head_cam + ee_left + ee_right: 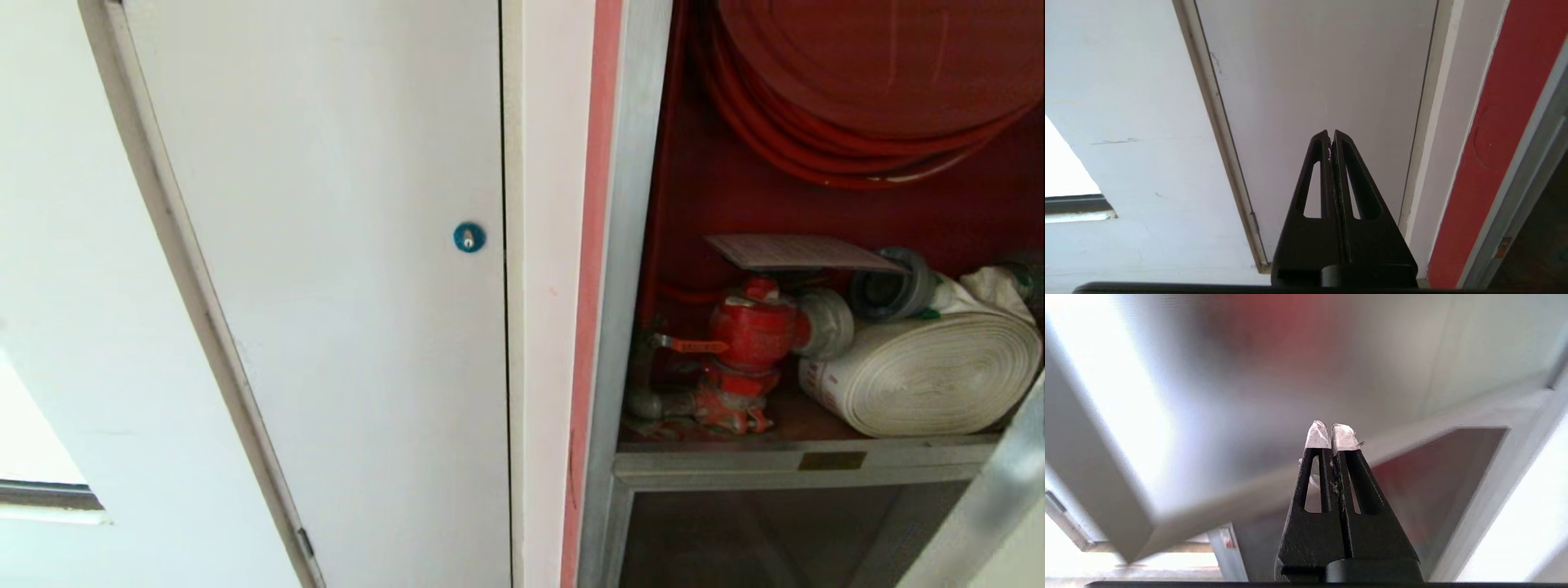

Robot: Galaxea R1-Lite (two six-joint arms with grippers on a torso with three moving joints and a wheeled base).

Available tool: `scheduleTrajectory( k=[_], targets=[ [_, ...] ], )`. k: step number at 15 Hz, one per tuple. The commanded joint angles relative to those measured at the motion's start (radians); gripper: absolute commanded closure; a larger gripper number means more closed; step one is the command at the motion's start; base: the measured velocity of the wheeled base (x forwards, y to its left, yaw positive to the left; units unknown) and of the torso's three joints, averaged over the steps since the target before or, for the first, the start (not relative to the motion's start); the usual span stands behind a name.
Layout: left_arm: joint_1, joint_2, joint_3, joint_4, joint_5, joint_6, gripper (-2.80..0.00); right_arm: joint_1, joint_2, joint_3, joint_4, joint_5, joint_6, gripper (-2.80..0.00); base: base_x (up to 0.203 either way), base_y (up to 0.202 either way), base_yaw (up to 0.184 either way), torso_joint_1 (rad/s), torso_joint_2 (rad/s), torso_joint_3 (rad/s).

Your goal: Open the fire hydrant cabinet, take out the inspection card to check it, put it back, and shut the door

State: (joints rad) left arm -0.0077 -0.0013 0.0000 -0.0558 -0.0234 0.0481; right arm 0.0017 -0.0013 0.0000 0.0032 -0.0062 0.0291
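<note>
Head view is showing the inspection card [804, 252] lying atop the red valve [751, 331] inside the fire hydrant cabinet [624, 245]. Both the left end effector [1331, 136] and the right end effector [1331, 435] are sitting closed, gripping nothing.

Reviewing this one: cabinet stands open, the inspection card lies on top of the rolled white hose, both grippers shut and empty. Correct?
Not quite. The head view shows the inspection card resting on the red valve, not on the rolled white hose. The rest holds.

- left gripper [1330, 134]: matte black, two tapered fingers, each with a long triangular cutout, bare black tips
- right gripper [1331, 435]: same black slotted fingers, tips wrapped in crinkled white tape, frayed edges
- both: rounded black knob at finger base
</note>
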Motion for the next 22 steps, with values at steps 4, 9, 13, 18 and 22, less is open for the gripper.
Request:
scheduleTrajectory(
  k=[4,9,13,18,22],
  targets=[
    [0.000,0.001,0.021,-0.001,0.000,0.001,0.00,0.000,0.001,0.000,0.000,0.000,0.000,0.00,-0.196,0.000,0.000,-0.001,0.00,0.005],
    [0.000,0.001,0.021,-0.004,0.000,0.001,0.00,0.000,0.001,0.000,0.000,0.001,0.000,0.00,-0.196,0.000,0.002,0.002,0.00,0.002],
    [0.000,0.001,0.021,-0.004,0.000,0.001,0.00,0.001,0.001,0.000,0.000,0.000,0.000,0.00,-0.195,0.000,0.002,0.002,0.00,0.005],
    [0.000,0.001,0.021,-0.004,0.000,0.001,0.00,0.000,0.001,0.000,0.000,0.000,0.000,0.00,-0.195,0.000,0.001,0.005,0.00,0.003],
    [0.000,0.001,0.021,-0.004,0.000,-0.001,0.00,0.000,0.001,0.000,0.000,0.000,0.000,0.00,-0.155,0.000,0.002,-0.002,0.00,0.004]
  ],
)
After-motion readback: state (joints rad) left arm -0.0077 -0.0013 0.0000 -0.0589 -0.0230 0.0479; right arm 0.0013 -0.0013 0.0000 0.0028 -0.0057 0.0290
